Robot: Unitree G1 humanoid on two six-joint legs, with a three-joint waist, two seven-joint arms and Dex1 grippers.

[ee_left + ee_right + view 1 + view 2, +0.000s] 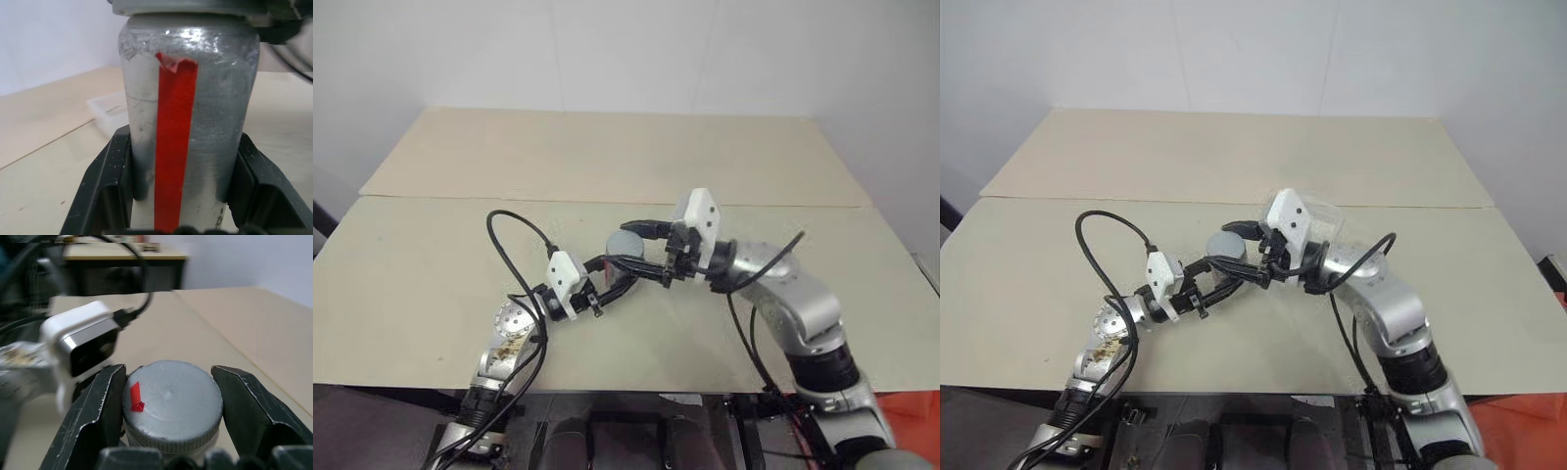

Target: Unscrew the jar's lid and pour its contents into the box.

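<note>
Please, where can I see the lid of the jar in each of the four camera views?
Left eye view: the lid sits at the table's middle, between the two grippers.
Right eye view: lid a bit left of centre.
Left wrist view: its grey rim runs along the top edge, above the jar.
Right wrist view: lid low in the middle, between black fingers.
Shared landmark: the jar's red stripe.
</note>
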